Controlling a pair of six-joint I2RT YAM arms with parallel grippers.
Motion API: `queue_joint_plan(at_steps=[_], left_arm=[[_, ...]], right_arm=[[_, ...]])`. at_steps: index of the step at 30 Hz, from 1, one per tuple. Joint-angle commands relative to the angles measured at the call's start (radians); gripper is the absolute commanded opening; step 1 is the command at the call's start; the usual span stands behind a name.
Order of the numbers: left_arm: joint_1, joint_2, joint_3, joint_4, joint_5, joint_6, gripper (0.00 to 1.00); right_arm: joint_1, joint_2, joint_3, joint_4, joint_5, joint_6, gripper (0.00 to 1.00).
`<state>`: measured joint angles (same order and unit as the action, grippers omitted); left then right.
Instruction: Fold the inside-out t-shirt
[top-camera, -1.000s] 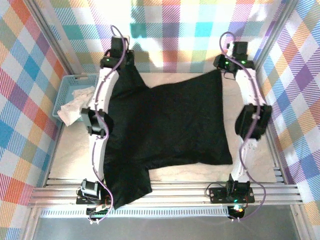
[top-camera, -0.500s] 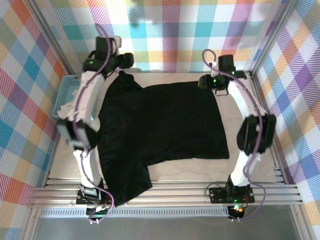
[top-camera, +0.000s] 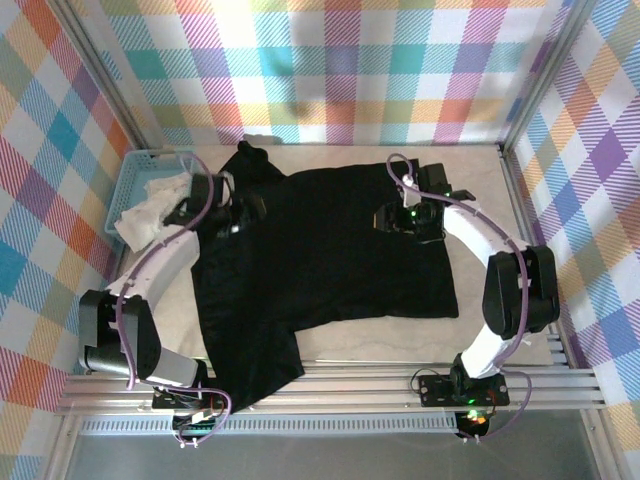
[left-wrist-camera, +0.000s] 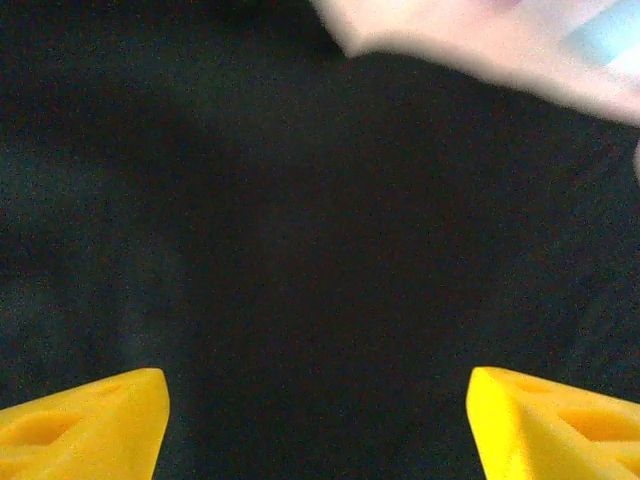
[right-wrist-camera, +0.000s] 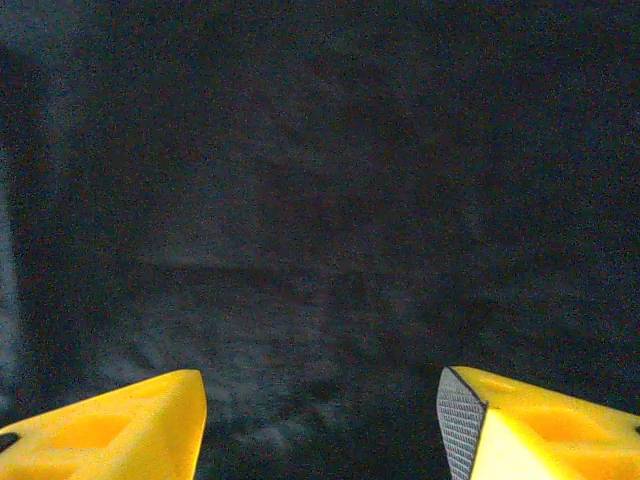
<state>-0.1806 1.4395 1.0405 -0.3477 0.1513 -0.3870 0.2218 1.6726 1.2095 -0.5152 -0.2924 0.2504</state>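
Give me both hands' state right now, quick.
Left hand: open, holding nothing, over the t-shirt.
Right hand: open, holding nothing, also over the t-shirt.

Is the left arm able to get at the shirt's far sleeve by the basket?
Probably yes: the left gripper hangs open over the t-shirt just short of that sleeve, with nothing lying between, and the basket sits off to one side.
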Motion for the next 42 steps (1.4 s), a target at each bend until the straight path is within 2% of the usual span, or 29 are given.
queue_joint_plan(at_steps=[1, 3, 6, 11, 16, 21, 27, 32, 42], left_arm=[[-0.009, 0.018, -0.033, 0.106, 0.072, -0.061, 0.78], [-0.011, 0.095, -0.032, 0.176, 0.098, -0.076, 0.78], [-0.011, 0.200, 0.040, 0.221, 0.072, -0.062, 0.79], [0.010, 0.380, 0.218, 0.153, -0.016, -0.001, 0.79], [0.054, 0.501, 0.353, 0.119, 0.000, -0.024, 0.79], [0.099, 0.601, 0.486, 0.028, 0.011, -0.031, 0.80], [0.163, 0.721, 0.620, -0.032, 0.063, -0.053, 0.79], [0.165, 0.825, 0.727, -0.090, 0.082, -0.048, 0.80], [0.149, 0.918, 0.791, -0.108, 0.129, -0.056, 0.83]], right_arm=[[-0.013, -0.014, -0.050, -0.004, 0.101, 0.032, 0.63], [-0.012, 0.020, -0.039, 0.062, 0.005, 0.061, 0.64], [-0.014, 0.083, 0.006, 0.173, -0.048, 0.083, 0.64], [-0.040, 0.247, 0.149, 0.275, -0.030, 0.139, 0.64], [-0.102, 0.409, 0.273, 0.372, -0.039, 0.264, 0.62], [-0.137, 0.564, 0.455, 0.308, -0.064, 0.317, 0.62], [-0.163, 0.638, 0.542, 0.238, -0.049, 0.338, 0.60], [-0.191, 0.670, 0.576, 0.150, -0.005, 0.360, 0.58], [-0.256, 0.720, 0.615, 0.102, 0.024, 0.386, 0.52]])
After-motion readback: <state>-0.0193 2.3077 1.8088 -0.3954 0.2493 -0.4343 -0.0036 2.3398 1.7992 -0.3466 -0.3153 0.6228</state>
